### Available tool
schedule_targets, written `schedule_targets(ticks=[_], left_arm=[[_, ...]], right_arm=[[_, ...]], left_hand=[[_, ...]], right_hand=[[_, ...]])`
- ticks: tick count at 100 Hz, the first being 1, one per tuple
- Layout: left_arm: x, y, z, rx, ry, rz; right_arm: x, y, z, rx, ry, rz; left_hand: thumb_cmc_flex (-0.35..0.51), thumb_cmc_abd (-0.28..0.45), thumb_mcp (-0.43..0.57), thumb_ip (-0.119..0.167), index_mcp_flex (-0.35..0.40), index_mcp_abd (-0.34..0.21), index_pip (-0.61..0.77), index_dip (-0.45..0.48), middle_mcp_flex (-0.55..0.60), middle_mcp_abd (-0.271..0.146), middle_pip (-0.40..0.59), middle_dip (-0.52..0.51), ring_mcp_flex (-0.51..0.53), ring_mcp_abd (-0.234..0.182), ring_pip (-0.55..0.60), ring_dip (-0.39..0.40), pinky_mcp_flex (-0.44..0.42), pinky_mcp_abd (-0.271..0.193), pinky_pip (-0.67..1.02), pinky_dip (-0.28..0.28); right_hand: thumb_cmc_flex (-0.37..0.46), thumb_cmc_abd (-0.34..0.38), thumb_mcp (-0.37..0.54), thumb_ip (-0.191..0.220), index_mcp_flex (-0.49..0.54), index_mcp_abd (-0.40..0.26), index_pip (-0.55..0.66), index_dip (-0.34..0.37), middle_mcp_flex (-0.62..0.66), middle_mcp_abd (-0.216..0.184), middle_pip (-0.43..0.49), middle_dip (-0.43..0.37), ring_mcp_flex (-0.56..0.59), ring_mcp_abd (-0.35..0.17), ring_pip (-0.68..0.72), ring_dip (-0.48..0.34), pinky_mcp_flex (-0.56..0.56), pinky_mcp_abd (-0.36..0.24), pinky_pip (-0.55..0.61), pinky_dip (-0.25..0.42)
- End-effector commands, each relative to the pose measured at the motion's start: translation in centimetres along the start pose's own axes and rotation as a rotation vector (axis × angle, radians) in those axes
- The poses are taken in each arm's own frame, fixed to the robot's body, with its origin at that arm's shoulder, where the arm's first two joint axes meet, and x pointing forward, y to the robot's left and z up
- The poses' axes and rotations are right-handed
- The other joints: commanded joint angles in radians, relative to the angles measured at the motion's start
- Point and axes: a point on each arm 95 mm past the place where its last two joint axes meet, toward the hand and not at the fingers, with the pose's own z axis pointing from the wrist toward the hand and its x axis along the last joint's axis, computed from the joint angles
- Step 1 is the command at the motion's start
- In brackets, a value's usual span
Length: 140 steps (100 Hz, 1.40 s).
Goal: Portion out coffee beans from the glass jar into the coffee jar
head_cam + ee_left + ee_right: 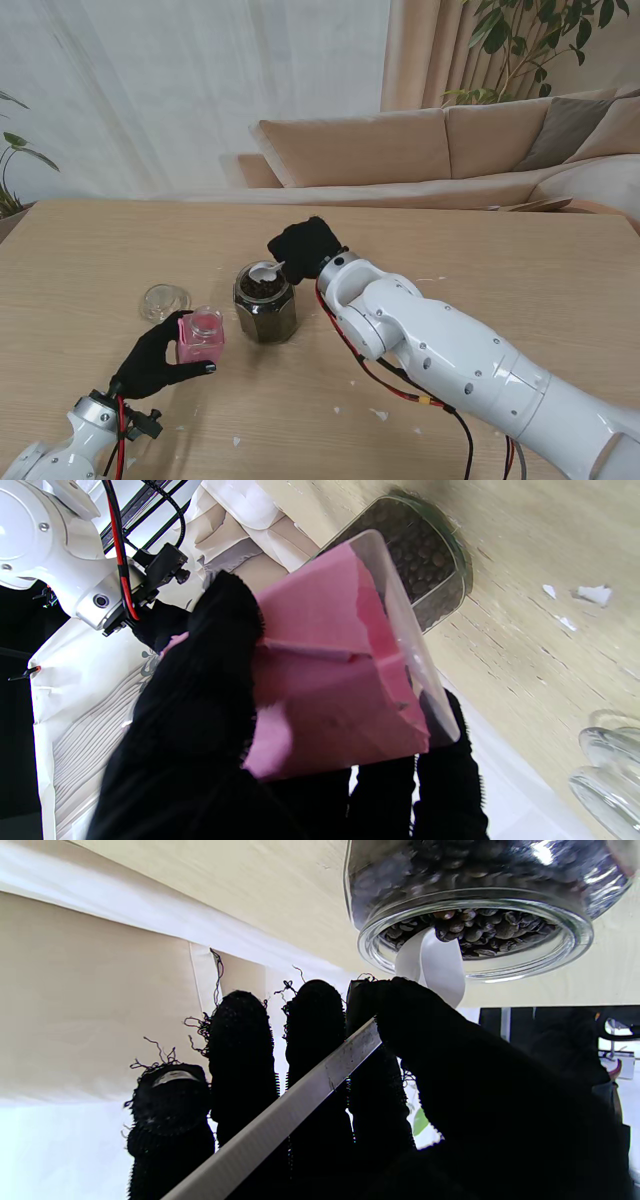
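Note:
A glass jar [264, 303] full of dark coffee beans stands open at the table's middle. My right hand [305, 247], in a black glove, is shut on a white spoon [320, 1080]; the spoon's bowl [266, 270] dips into the jar's mouth [475, 935] among the beans. To the left and nearer to me, my left hand [155, 358] is shut on the small pink-lined coffee jar [201, 338], which is held up off the table beside the glass jar [425, 565]. In the left wrist view the pink jar [335, 665] fills the middle, with black fingers [200, 700] wrapped around it.
A clear glass lid [166, 299] lies on the table left of the glass jar, also seen as a lid edge [605, 765]. Small white scraps [380, 413] dot the wood near my right arm. A beige sofa [400, 150] stands beyond the far table edge.

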Motion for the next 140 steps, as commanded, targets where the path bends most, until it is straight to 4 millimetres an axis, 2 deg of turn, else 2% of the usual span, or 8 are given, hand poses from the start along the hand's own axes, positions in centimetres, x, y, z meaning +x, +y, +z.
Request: schedule_targets(ticks=[1, 38, 60, 71, 87, 94, 107, 140], left_arm=[[0.24, 0.37, -0.03, -0.019, 0.003, -0.003], [0.23, 0.4, 0.0, -0.025, 0.001, 0.001], [0.22, 0.41, 0.0, -0.026, 0.0, 0.003], [0.22, 0.43, 0.01, -0.027, 0.0, 0.004], [0.21, 0.49, 0.02, -0.03, -0.001, 0.006], [0.2, 0.51, 0.04, -0.033, -0.002, 0.006], [0.18, 0.52, 0.05, -0.035, -0.003, 0.007], [0.15, 0.49, 0.06, -0.034, -0.003, 0.006]], right_arm=[[0.32, -0.16, -0.12, 0.015, 0.009, 0.006], [0.36, -0.06, -0.02, 0.023, 0.014, 0.057], [0.4, 0.0, -0.06, 0.035, 0.012, 0.085], [0.43, 0.07, -0.1, 0.043, 0.012, 0.088], [0.46, 0.01, -0.05, 0.043, 0.008, 0.098], [0.48, -0.03, 0.0, 0.043, 0.007, 0.1], [0.51, -0.12, 0.09, 0.042, 0.005, 0.109], [0.24, 0.04, -0.06, -0.004, -0.014, 0.054]], left_hand=[[0.182, 0.166, 0.263, 0.052, 0.067, -0.172, 0.195, 0.093, 0.083, -0.111, 0.148, 0.052, -0.026, -0.007, 0.014, 0.004, 0.001, -0.013, 0.021, 0.025], [0.182, 0.167, 0.262, 0.052, 0.064, -0.172, 0.193, 0.094, 0.078, -0.111, 0.146, 0.052, -0.029, -0.009, 0.012, 0.003, -0.001, -0.015, 0.019, 0.024], [0.183, 0.166, 0.262, 0.052, 0.063, -0.172, 0.192, 0.094, 0.078, -0.111, 0.145, 0.053, -0.031, -0.009, 0.012, 0.002, -0.001, -0.014, 0.018, 0.023], [0.183, 0.167, 0.262, 0.052, 0.063, -0.172, 0.192, 0.094, 0.078, -0.111, 0.145, 0.053, -0.031, -0.009, 0.011, 0.002, -0.001, -0.014, 0.018, 0.023], [0.182, 0.168, 0.261, 0.052, 0.062, -0.172, 0.191, 0.094, 0.078, -0.111, 0.145, 0.053, -0.032, -0.01, 0.011, 0.001, -0.001, -0.014, 0.018, 0.023], [0.183, 0.168, 0.26, 0.052, 0.062, -0.173, 0.191, 0.094, 0.076, -0.11, 0.143, 0.053, -0.034, -0.01, 0.01, 0.001, -0.002, -0.015, 0.017, 0.023], [0.183, 0.168, 0.26, 0.052, 0.06, -0.172, 0.19, 0.094, 0.075, -0.111, 0.143, 0.053, -0.035, -0.01, 0.01, 0.0, -0.003, -0.015, 0.016, 0.022], [0.183, 0.169, 0.258, 0.053, 0.06, -0.172, 0.189, 0.095, 0.075, -0.111, 0.142, 0.054, -0.035, -0.01, 0.01, 0.0, -0.003, -0.017, 0.016, 0.023]], right_hand=[[-0.025, 0.01, -0.007, -0.002, -0.004, -0.018, 0.007, -0.007, 0.038, -0.023, 0.015, 0.013, 0.03, -0.022, 0.017, 0.019, 0.008, -0.015, 0.043, 0.003], [-0.049, 0.056, -0.005, 0.005, -0.027, -0.034, 0.012, 0.019, 0.066, -0.048, 0.011, 0.005, 0.059, -0.023, 0.013, 0.015, 0.039, -0.011, 0.045, -0.003], [-0.093, 0.117, 0.014, 0.064, -0.027, -0.013, 0.003, 0.01, 0.056, -0.026, -0.006, -0.005, 0.042, -0.005, 0.004, 0.013, 0.018, -0.003, 0.043, -0.002], [-0.073, 0.117, 0.037, 0.086, -0.024, -0.016, 0.009, 0.014, 0.053, -0.027, -0.005, -0.004, 0.037, -0.005, 0.005, 0.015, 0.012, -0.003, 0.043, 0.0], [-0.081, 0.109, 0.119, 0.132, -0.007, -0.018, 0.057, 0.101, 0.055, -0.029, 0.028, 0.015, 0.038, 0.0, 0.024, 0.025, 0.009, 0.003, 0.056, 0.011], [-0.112, 0.104, 0.17, 0.163, 0.008, -0.029, 0.07, 0.194, 0.06, -0.046, 0.073, 0.044, 0.046, -0.006, 0.049, 0.038, 0.017, 0.004, 0.074, 0.021], [-0.147, 0.096, 0.212, 0.207, 0.028, -0.04, 0.095, 0.288, 0.074, -0.058, 0.159, 0.107, 0.07, -0.017, 0.119, 0.071, 0.043, 0.008, 0.13, 0.046], [-0.141, 0.089, 0.187, 0.213, 0.037, -0.05, 0.087, 0.338, 0.08, -0.052, 0.217, 0.168, 0.086, -0.017, 0.213, 0.115, 0.096, -0.011, 0.2, 0.107]])
